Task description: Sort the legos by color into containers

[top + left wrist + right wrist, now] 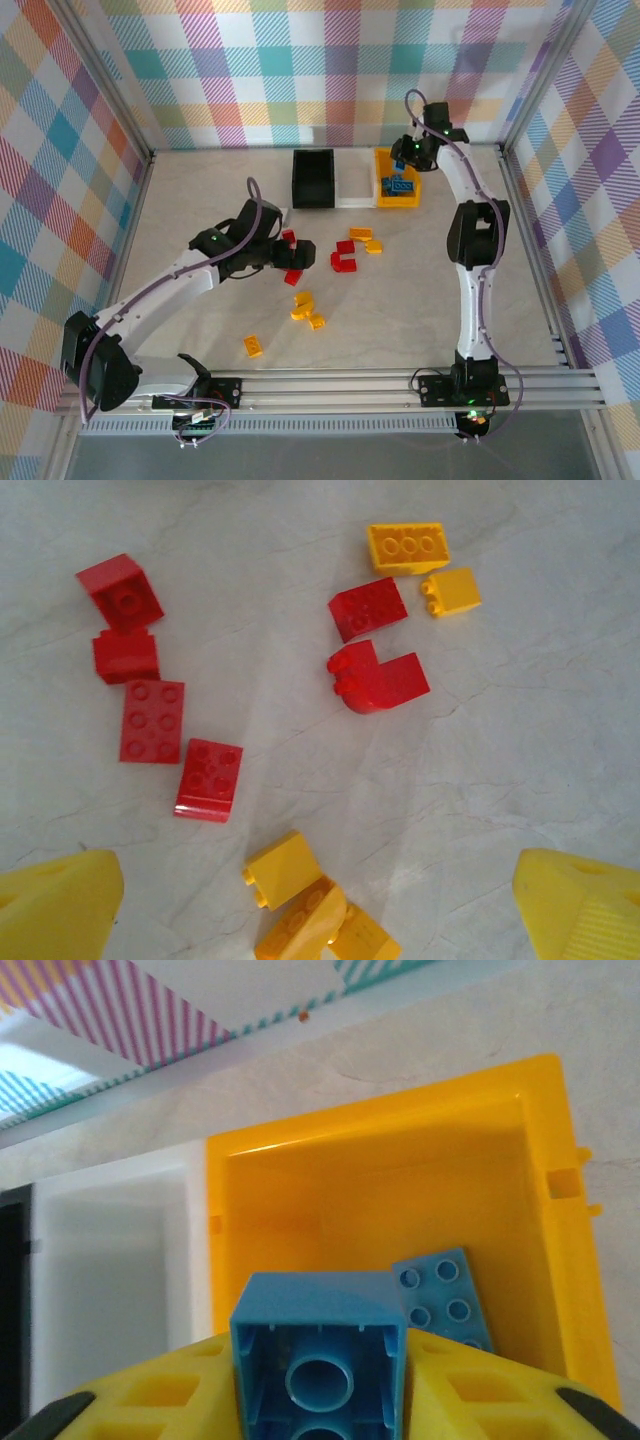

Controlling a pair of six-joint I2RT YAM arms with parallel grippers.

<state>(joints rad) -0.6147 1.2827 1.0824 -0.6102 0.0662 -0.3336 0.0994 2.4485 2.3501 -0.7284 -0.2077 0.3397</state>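
**Top view.** The left tool hangs over a scatter of red bricks at the middle of the worktop. Yellow bricks lie nearer the arm bases. The right tool is above the yellow bin, which ends a row with the white bin and the black bin.

**Left wrist view.** The fingers stand wide apart and hold nothing. Four red bricks lie in a loose column on the left. Two more lie near the centre, close beside yellow ones.

Assessment: the bricks are light, rigid and smooth-walled, so they are liable to skid if pushed. The grip belongs across two flat opposite walls, not on the studs. The lowest red brick has bare worktop on most sides and looks the easiest to take.

**Right wrist view.** The fingers are clamped on a blue brick by its side walls, hollow underside toward the camera, over the yellow bin. A second blue brick lies on the bin floor.

Assessment: hard plastic should take a short drop unharmed, though it may bounce.
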